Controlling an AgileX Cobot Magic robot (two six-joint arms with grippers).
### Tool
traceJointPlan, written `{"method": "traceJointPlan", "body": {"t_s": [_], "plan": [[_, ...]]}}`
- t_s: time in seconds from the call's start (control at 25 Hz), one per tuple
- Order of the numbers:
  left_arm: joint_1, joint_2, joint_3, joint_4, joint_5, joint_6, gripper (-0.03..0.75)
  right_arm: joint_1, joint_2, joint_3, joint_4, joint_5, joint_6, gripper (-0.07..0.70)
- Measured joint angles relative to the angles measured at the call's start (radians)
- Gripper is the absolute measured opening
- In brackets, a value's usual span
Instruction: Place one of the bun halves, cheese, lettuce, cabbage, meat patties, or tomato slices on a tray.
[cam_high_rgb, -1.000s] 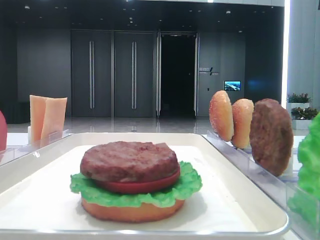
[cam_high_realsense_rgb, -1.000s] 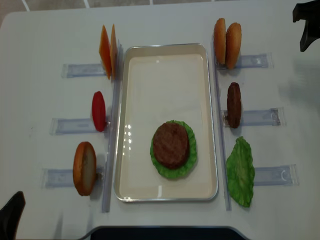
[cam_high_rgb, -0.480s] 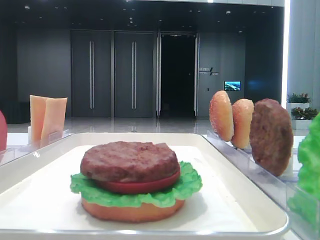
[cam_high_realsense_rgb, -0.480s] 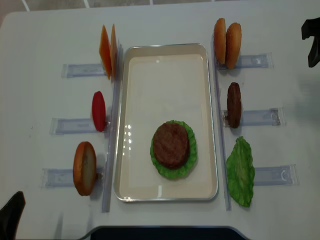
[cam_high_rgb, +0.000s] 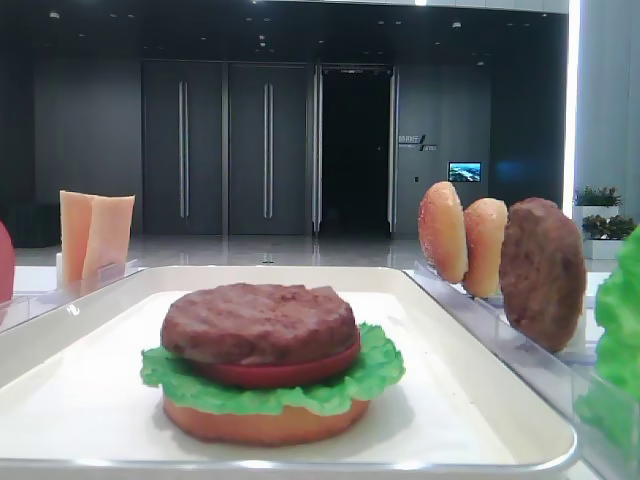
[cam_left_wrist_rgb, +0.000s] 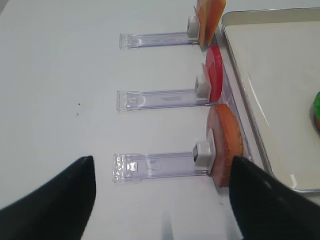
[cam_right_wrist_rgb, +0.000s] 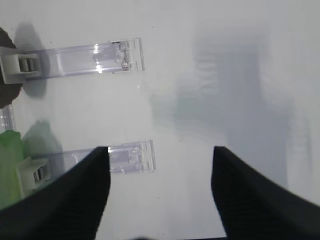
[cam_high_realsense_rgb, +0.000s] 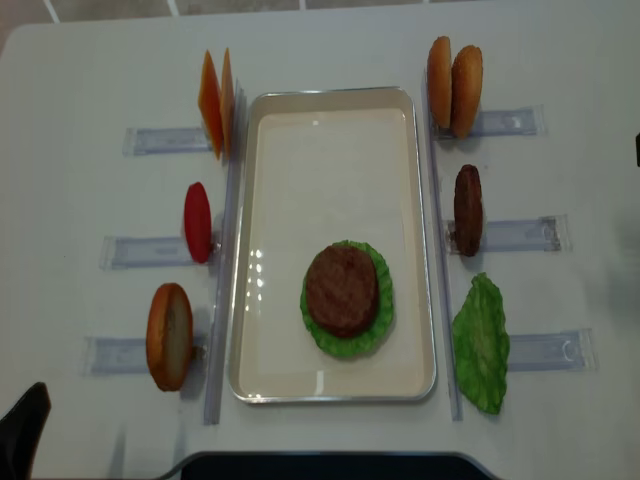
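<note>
Dark lobby doors stand behind the white table, and from the low front view the tray (cam_high_rgb: 520, 425) fills the foreground with a stack near its front end: a bun half (cam_high_rgb: 265, 420) at the bottom, lettuce (cam_high_rgb: 385, 370), a tomato slice (cam_high_rgb: 280, 372) and a meat patty (cam_high_rgb: 258, 320) on top. No gripper shows here.

Looking down through the right wrist camera, the right gripper (cam_right_wrist_rgb: 161, 195) hangs partly open over bare table, holding nothing. A spare green leaf (cam_right_wrist_rgb: 9, 165) lies off to its left, and the clear racks (cam_right_wrist_rgb: 95, 56) point their long sides toward the tray.

From the left wrist camera, the left gripper (cam_left_wrist_rgb: 162, 202) is spread and also empty. The bun half (cam_left_wrist_rgb: 227, 145) standing on edge in the nearest rack lies just ahead and to its right, hard against the tray's rim (cam_left_wrist_rgb: 240, 95); a tomato slice (cam_left_wrist_rgb: 215, 80) and the cheese (cam_left_wrist_rgb: 210, 17) stand further along that rim.

Seen from overhead, the left arm's tip (cam_high_realsense_rgb: 25, 415) sits at the corner nearest that upright bun half (cam_high_realsense_rgb: 168, 336), while two more bun halves (cam_high_realsense_rgb: 453, 85) and a patty (cam_high_realsense_rgb: 467, 210) stand across the tray. I'd judge the left arm the nearer one for a bun top.
</note>
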Motion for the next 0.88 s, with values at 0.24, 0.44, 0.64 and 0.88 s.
{"method": "traceJointPlan", "body": {"t_s": [0.24, 0.44, 0.64, 0.88], "plan": [[0.0, 0.0, 0.0, 0.0, 0.0, 0.0, 0.64, 0.0, -0.188, 0.111, 0.0, 0.0, -0.001, 0.45], [0.0, 0.0, 0.0, 0.0, 0.0, 0.0, 0.64, 0.0, -0.377, 0.192, 0.0, 0.0, -0.003, 0.45], [0.0, 0.0, 0.0, 0.0, 0.0, 0.0, 0.64, 0.0, -0.551, 0.254, 0.0, 0.002, -0.012, 0.45], [0.0, 0.0, 0.0, 0.0, 0.0, 0.0, 0.64, 0.0, -0.733, 0.331, 0.0, 0.004, -0.04, 0.45]]}}
